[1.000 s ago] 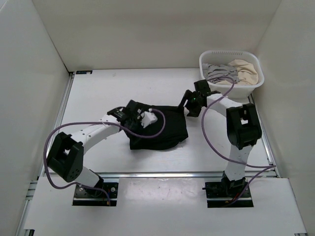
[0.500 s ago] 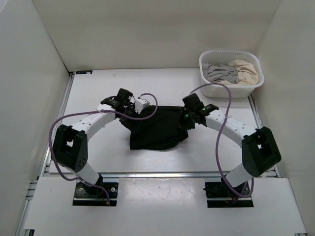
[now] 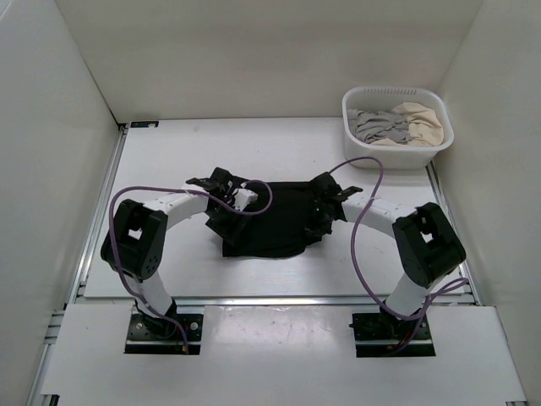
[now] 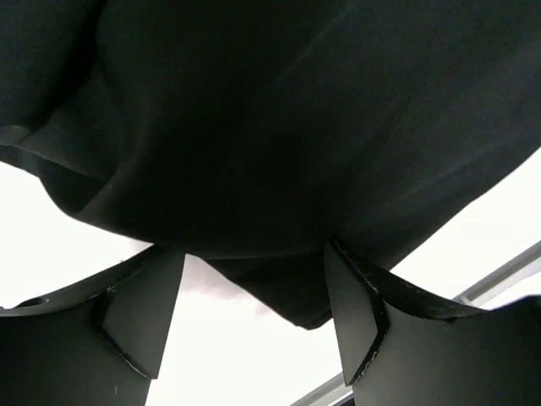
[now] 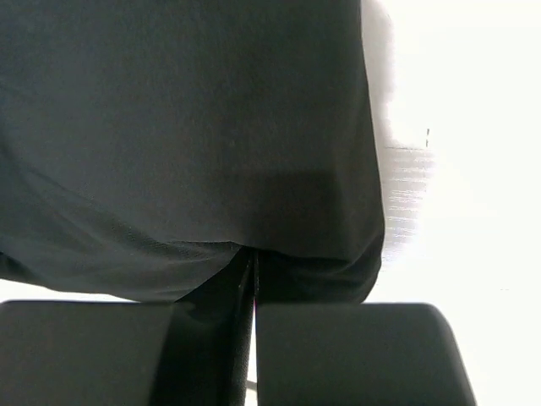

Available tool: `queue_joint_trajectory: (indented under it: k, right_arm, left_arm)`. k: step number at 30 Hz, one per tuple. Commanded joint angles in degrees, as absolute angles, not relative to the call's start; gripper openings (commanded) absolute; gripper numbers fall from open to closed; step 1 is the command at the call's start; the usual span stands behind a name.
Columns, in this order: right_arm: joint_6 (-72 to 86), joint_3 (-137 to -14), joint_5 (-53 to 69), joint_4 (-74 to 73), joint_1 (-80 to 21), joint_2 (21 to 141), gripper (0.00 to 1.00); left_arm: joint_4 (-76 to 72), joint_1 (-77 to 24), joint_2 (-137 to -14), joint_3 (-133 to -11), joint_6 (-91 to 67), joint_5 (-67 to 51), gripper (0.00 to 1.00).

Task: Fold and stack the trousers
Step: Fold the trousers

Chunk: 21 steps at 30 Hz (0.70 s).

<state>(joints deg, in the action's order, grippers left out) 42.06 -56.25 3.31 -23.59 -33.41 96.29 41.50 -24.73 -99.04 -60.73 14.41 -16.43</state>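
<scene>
Two arms: you have both at the trousers [image 3: 272, 222], one on each side edge.
Trousers: black bundle, partly folded, mid table [image 3: 169, 152], well apart from the basket [image 3: 397, 127].
Left gripper [image 4: 254, 292]: fingers spread wide, cloth edge sits at the gap between them, nothing pinched yet.
Right gripper [image 5: 254, 279]: fingers pressed together, a thin fold of black cloth runs into the seam, so you look clamped on the trousers' edge.
Basket contents: grey garment [image 3: 376, 125] and beige garment [image 3: 420, 121], not your job.
Step, my read: you're tidying the edges of the trousers.
Risk 1: left closes too shallow, catches only the top layer, fold peels apart when you lift.
Risk 2: right hold is thin, soft fabric may slip out if you pull fast.
Risk 3: uneven lift between arms drags the bundle sideways and skews it.
Risk 4: left fingers low, could scrape the table.
</scene>
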Motion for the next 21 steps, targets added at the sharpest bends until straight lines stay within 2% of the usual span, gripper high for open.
queue_joint_trajectory:
  k: [1,5,6,7,9,10,13,14,21]
  right_arm:
    - [41.04,-58.62,0.09,-25.30,-33.49,94.85,0.00]
    - [38.59,-61.69,-4.91,-33.29,-33.49,87.73,0.07]
    - [38.58,-63.53,-5.88,-34.88,-33.49,85.97,0.14]
    - [38.58,-64.76,-6.76,-37.94,-33.49,82.65,0.25]
    - [38.58,-67.57,-8.69,-41.03,-33.49,79.91,0.32]
    - [38.58,-70.63,-9.57,-44.53,-32.88,78.07,0.48]
    - [37.45,-74.26,-8.54,-49.11,-30.08,76.73,0.82]
    - [36.48,-75.83,-7.39,-52.44,-28.84,76.73,0.98]
    - [31.55,-78.22,-5.10,-61.00,-14.09,75.33,0.99]
  left_arm:
    - [40.43,-25.05,-95.37,-61.25,14.33,-14.59,0.78]
    - [42.18,-23.91,-89.31,-65.12,14.33,-12.57,0.79]
    - [44.01,-23.21,-88.17,-68.26,14.85,-12.57,0.81]
    - [44.99,-22.68,-86.15,-69.86,14.85,-11.79,0.83]
    - [46.84,-21.72,-84.21,-72.41,15.38,-11.25,0.90]
    - [47.98,-20.49,-82.20,-73.99,16.08,-10.38,0.97]
    - [48.78,-16.28,-79.37,-74.79,16.08,-8.00,1.00]
    - [49.39,-14.95,-77.63,-74.79,16.08,-6.95,1.00]
    - [52.11,1.12,-74.36,-70.23,12.92,5.97,1.00]
